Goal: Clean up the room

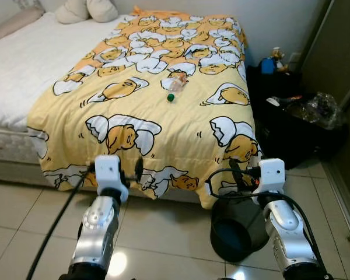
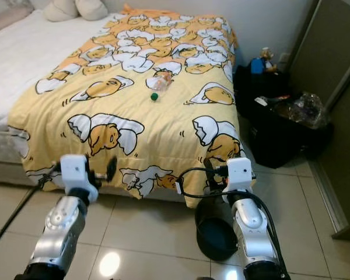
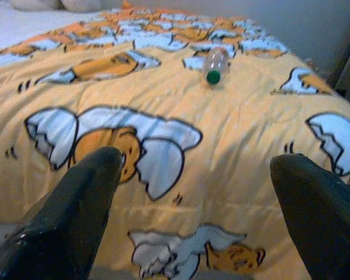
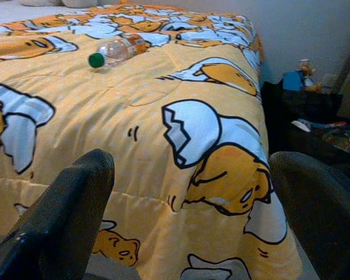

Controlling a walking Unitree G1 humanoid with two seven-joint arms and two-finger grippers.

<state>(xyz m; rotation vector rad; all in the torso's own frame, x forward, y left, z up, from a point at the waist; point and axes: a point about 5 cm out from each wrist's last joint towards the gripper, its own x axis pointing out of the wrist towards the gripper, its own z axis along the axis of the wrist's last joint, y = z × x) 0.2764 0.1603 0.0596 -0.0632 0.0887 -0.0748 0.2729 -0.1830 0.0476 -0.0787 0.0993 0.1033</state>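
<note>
A clear plastic bottle (image 1: 176, 87) with a green cap lies on its side in the middle of the yellow cartoon-print blanket (image 1: 163, 128) on the bed. My left gripper (image 1: 114, 168) is held at the foot of the bed, open, pointing up the blanket toward the bottle (image 3: 214, 64), well short of it. At the bed's near right corner my right gripper (image 1: 256, 171) is open too, with nothing between its fingers (image 4: 70, 216). A round black bin (image 1: 236, 233) stands on the tiles just under my right arm.
Black bags (image 1: 291, 125) with small clutter and a crumpled clear plastic bag (image 1: 321, 108) crowd the floor right of the bed. A dark wardrobe panel (image 1: 338, 52) rises at far right. A black cable (image 1: 52, 227) hangs from my left gripper. Pillows (image 1: 87, 10) lie at the bedhead.
</note>
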